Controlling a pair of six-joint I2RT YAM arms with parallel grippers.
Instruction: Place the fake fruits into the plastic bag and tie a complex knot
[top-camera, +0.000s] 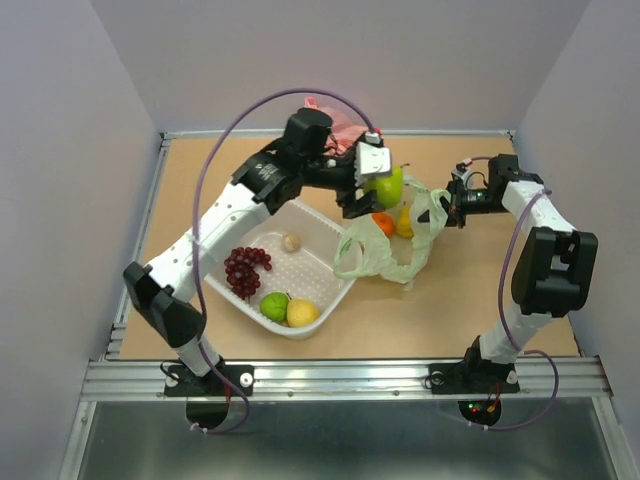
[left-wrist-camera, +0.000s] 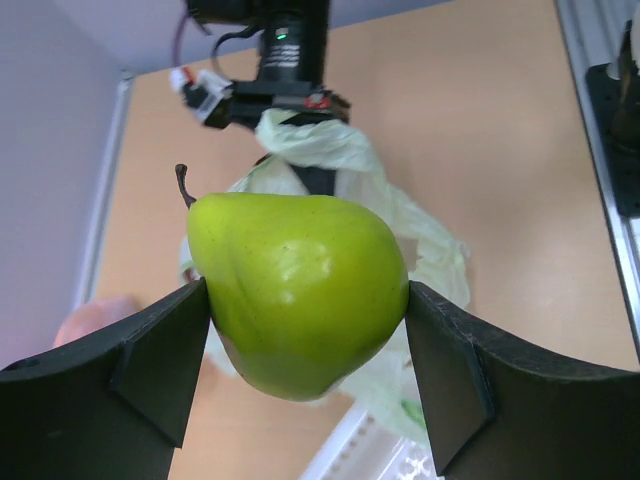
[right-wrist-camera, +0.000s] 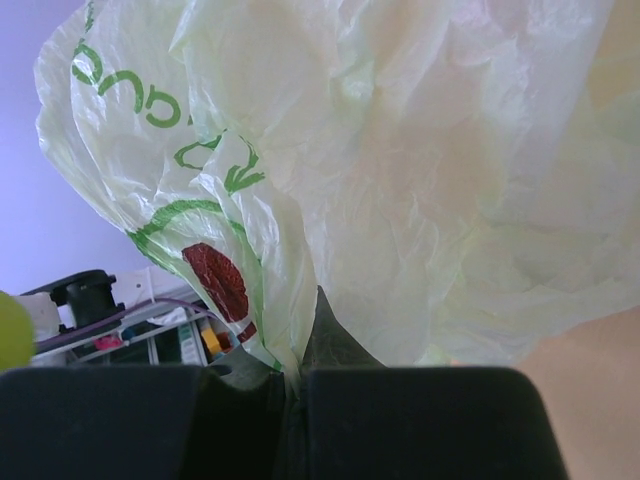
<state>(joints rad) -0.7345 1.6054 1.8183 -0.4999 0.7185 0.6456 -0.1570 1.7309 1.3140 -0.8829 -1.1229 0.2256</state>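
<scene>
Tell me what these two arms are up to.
The left claw grips a glossy yellow-green plastic pear by its sides and holds it over the thin pale green plastic bag. The right claw is shut on the bag's edge and holds it up. A small orange fruit is already in the bag. A dark red grape bunch, a round green fruit and a yellow lemon-like fruit lie in the white plastic basket. No knot yet.

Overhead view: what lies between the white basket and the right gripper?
The plastic bag, its edge pinched by the right gripper, an orange fruit and a yellow fruit inside it. The top external view shows this.
</scene>
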